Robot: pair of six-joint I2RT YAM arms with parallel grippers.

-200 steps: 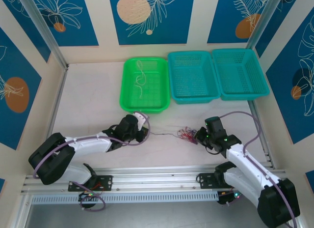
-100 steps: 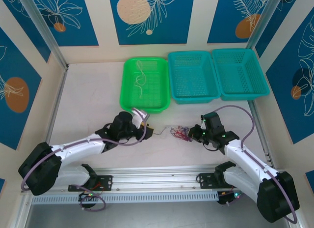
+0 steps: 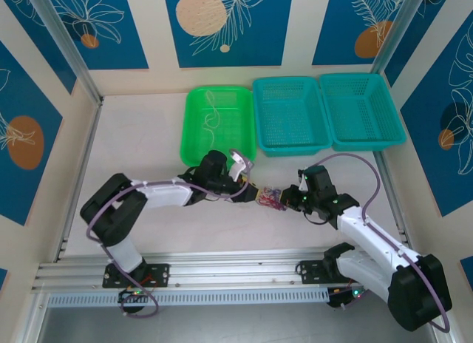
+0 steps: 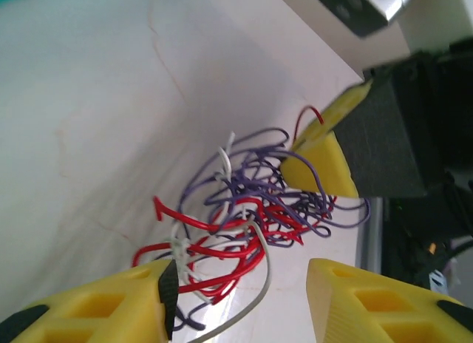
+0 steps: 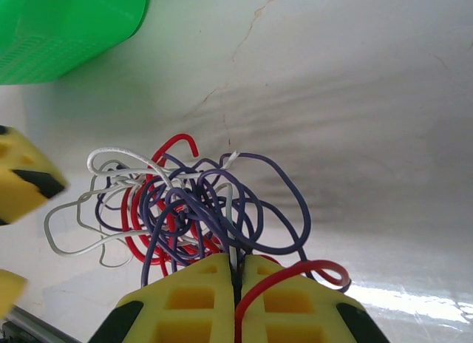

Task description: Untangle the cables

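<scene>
The cables [image 3: 271, 199] are a small tangle of thin red, purple and white wires held up off the table between my two grippers. My right gripper [image 5: 237, 273] is shut on the near side of the cables [image 5: 192, 210], with a white and a purple strand pinched between its pads. My left gripper [image 4: 240, 284] stands open right at the cables [image 4: 251, 210], one loose white wire [image 4: 255, 295] running through the gap between its fingers. From above, the left gripper [image 3: 253, 193] sits just left of the tangle and the right gripper [image 3: 290, 199] just right of it.
A green basket [image 3: 194, 140] at the back holds one loose white wire [image 3: 212, 121]. Two teal baskets [image 3: 290, 147] [image 3: 361, 143] stand to its right. The green basket's corner [image 5: 66, 25] lies close behind the tangle. A metal rail [image 3: 222, 258] runs along the near edge.
My left arm has swung right from the table's left-middle up to the tangle. The right gripper and the tangle have shifted a little left.
</scene>
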